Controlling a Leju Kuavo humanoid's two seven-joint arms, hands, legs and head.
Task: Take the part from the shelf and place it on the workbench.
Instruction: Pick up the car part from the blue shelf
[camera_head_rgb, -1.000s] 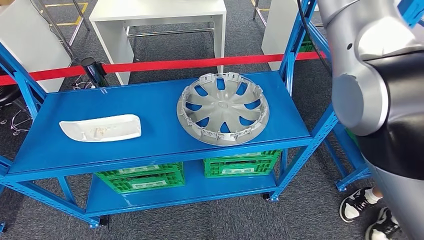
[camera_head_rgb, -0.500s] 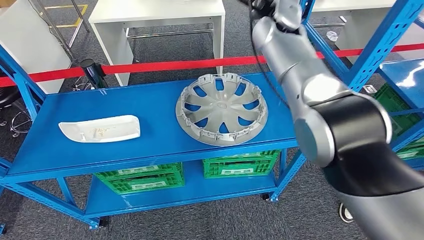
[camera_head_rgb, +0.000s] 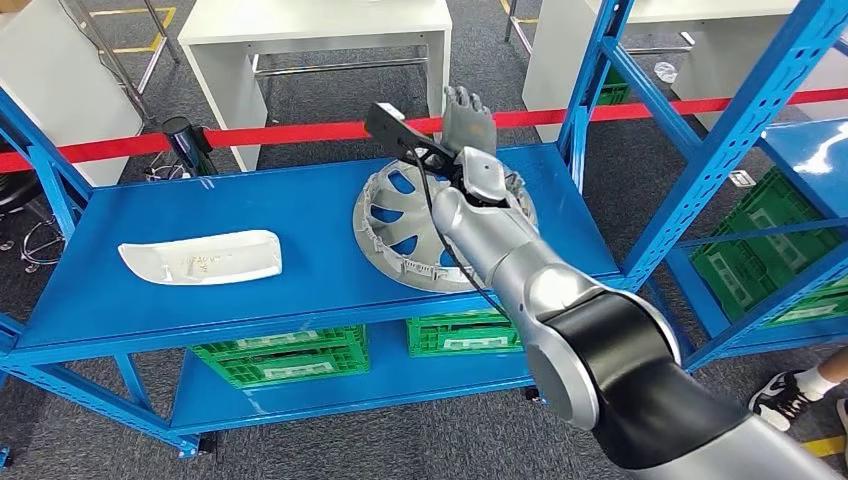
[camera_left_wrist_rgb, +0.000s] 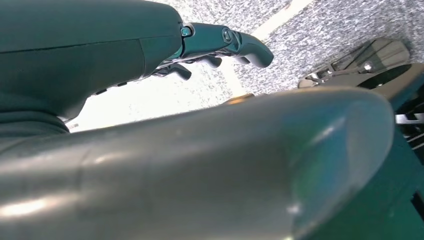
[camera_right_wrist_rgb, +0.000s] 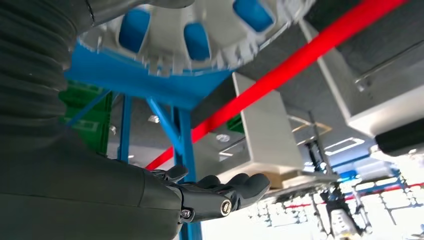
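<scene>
Hubcap (camera_head_rgb: 400, 225), one of two parts, lies on the blue shelf (camera_head_rgb: 300, 200) right of a white trim panel (camera_head_rgb: 202, 257); right hand (camera_head_rgb: 468, 120) hovers above it, fingers apart, empty. Left hand is empty.

- Floor (camera_head_rgb: 420, 440): grey speckled carpet; yellow tape lines are seen at the far left.
- A red barrier tape (camera_head_rgb: 300, 131) is stretched across behind the blue shelf unit (camera_head_rgb: 250, 290).
- Green crates (camera_head_rgb: 280, 355) are stored on its lower level.
- White tables (camera_head_rgb: 310, 30) are placed beyond the tape.
- A second blue rack (camera_head_rgb: 740, 110) is set at the right, with green crates.
</scene>
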